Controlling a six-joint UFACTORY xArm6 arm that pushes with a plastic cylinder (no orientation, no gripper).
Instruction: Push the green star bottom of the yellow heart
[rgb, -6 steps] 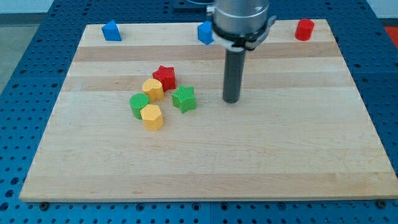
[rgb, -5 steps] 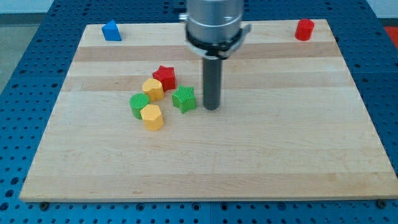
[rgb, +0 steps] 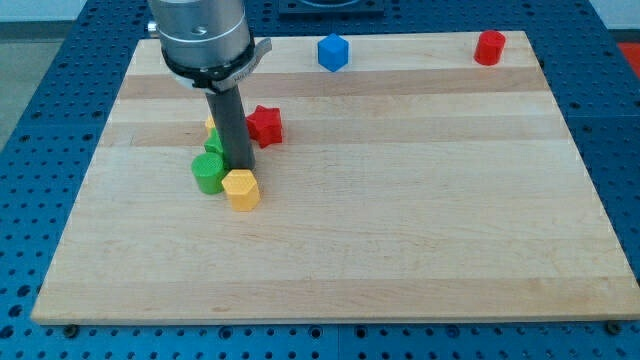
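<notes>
Judging that small, light green plastic star (rgb: 213, 145), mostly hidden behind my tip (rgb: 241, 165), you'd nudge its flat side; no gripper exists to report.

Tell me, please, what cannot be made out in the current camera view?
- Green star: mostly behind the rod; shape unreadable.
- Yellow heart: only a sliver shows beside the rod.
- My tip: contact with either block unclear.
- Blue block at the view's top left: behind the arm.

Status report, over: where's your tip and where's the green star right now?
My tip down in the block cluster, just behind yellow block. Green star mostly hidden behind rod, sliver at. Green block and red star crowd close.
</notes>
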